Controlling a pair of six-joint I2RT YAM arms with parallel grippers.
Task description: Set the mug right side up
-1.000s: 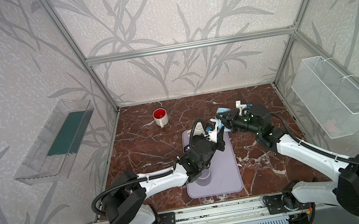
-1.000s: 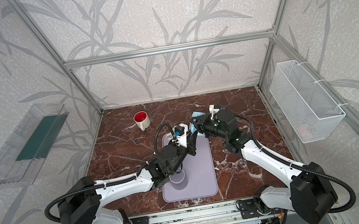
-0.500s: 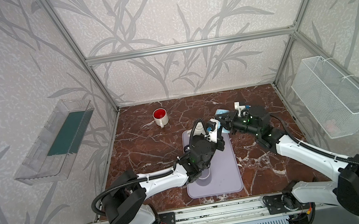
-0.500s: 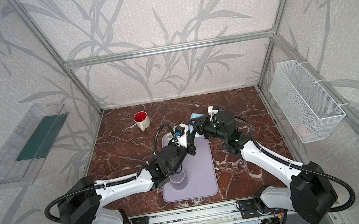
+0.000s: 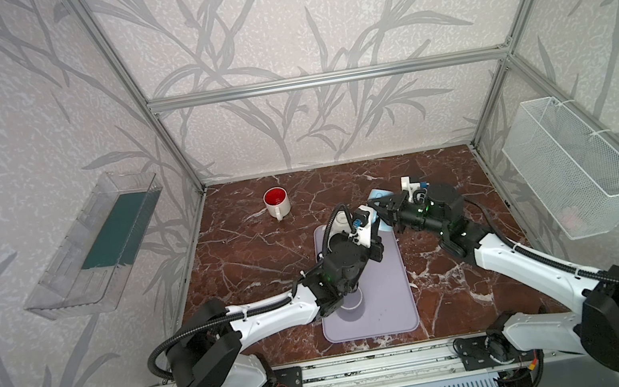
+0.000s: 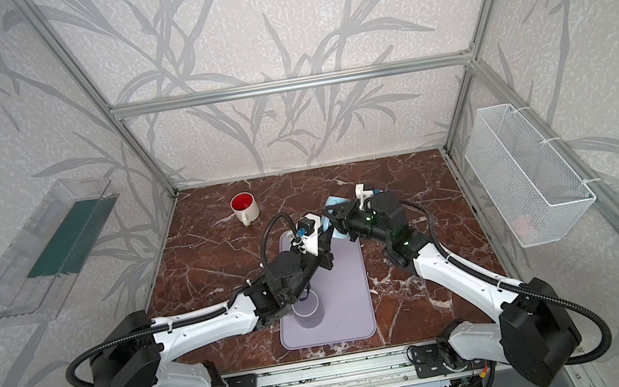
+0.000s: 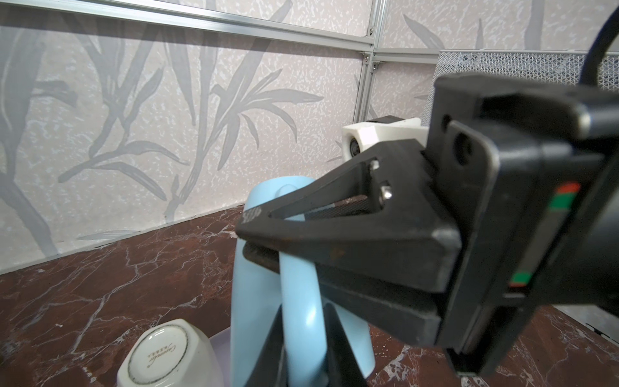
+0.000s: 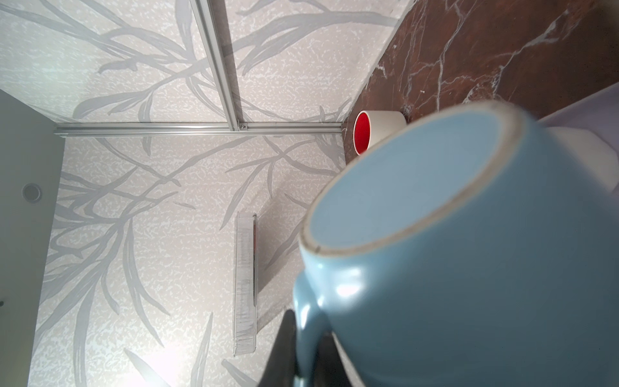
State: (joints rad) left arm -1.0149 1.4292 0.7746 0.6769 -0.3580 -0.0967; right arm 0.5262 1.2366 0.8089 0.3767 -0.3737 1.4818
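The left gripper (image 7: 303, 338) had just clamped shut on the handle (image 7: 301, 295) of the mug (image 7: 249, 301), at the far end of the mat (image 5: 391, 295). The right gripper (image 7: 263, 246) gripped the same handle (a handover, probably), so righting remained pending.

Both arms reach inward to the middle; left gripper (image 7: 302, 360) and right gripper (image 7: 256, 242) sit just beside each other, jaws clamped.

4 mugs (image 5: 277, 204), 1 tray (image 5: 393, 307)
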